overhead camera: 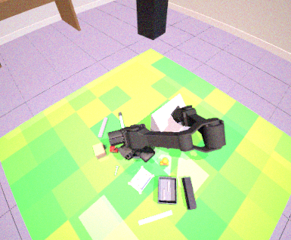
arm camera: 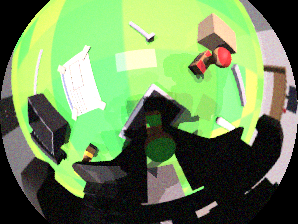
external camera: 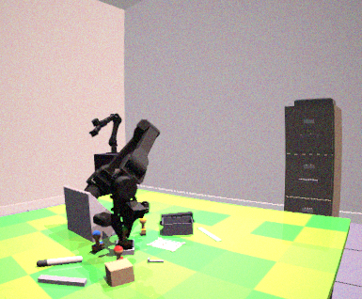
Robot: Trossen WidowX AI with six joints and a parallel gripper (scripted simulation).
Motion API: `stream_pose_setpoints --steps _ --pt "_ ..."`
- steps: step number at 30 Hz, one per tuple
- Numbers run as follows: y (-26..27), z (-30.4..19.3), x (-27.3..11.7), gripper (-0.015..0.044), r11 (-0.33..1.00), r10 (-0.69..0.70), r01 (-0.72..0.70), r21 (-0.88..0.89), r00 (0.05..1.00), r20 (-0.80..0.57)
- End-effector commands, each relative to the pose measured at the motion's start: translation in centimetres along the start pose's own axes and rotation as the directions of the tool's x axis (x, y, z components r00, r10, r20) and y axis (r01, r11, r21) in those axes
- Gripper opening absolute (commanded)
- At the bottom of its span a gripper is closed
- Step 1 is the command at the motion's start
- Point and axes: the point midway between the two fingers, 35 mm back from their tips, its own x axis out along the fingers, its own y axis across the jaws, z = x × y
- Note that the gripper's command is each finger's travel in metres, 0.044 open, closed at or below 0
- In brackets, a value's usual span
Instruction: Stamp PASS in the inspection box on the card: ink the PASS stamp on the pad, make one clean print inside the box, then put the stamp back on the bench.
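My gripper [external camera: 125, 239] [arm camera: 154, 129] is shut on the green-knobbed stamp [arm camera: 161, 149], low over the ink pad [external camera: 128, 252] [arm camera: 136, 114]. The stamp's foot appears down at the pad's dark surface; whether it touches is hard to tell. The arm hides the pad in the top view. The white card [overhead camera: 140, 180] [external camera: 167, 244] [arm camera: 83, 87] lies flat beside the pad; its fine printing is too small to read. Separate stamps have a red knob [overhead camera: 113, 149] [external camera: 118, 250] [arm camera: 224, 57], a blue knob [external camera: 97, 233] and an orange knob [overhead camera: 165, 161] [external camera: 143, 221].
A tan block [overhead camera: 99, 151] [external camera: 119, 273] [arm camera: 215, 32] stands by the red-knobbed stamp. A dark tray [overhead camera: 159, 190] [external camera: 177, 228] lies beyond the card. A screw [overhead camera: 116, 170] [external camera: 155, 260], a marker [external camera: 66, 260], a grey bar [external camera: 62, 280] and an upright panel [external camera: 78, 214] are around the arm.
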Motion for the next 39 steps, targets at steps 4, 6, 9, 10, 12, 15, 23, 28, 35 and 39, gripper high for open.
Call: stream_pose_setpoints --steps 4,6,9,10,12,15,23,28,35,39 --pt "0.1 0.1 0.1 0.0 1.0 0.003 -0.003 0.0 1.0 0.001" --pt "0.1 0.1 0.1 0.0 1.0 0.003 -0.003 0.0 1.0 0.001" --pt "0.1 0.1 0.1 0.0 1.0 0.003 -0.003 0.0 1.0 0.001" --pt "0.1 0.1 0.1 0.0 1.0 0.003 -0.003 0.0 1.0 0.001" --pt "0.1 0.1 0.1 0.0 1.0 0.003 -0.003 0.0 1.0 0.001" --pt "0.1 0.1 0.1 0.0 1.0 0.003 -0.003 0.0 1.0 0.001" --pt "0.1 0.1 -0.3 0.0 1.0 0.003 -0.003 0.0 1.0 0.001" --pt "0.1 0.1 -0.5 0.0 1.0 0.003 -0.003 0.0 1.0 0.001" --pt "0.1 0.1 -0.9 0.0 1.0 0.003 -0.003 0.0 1.0 0.001" --pt "0.0 0.1 -1.1 0.0 1.0 0.002 -0.002 0.0 1.0 0.001"
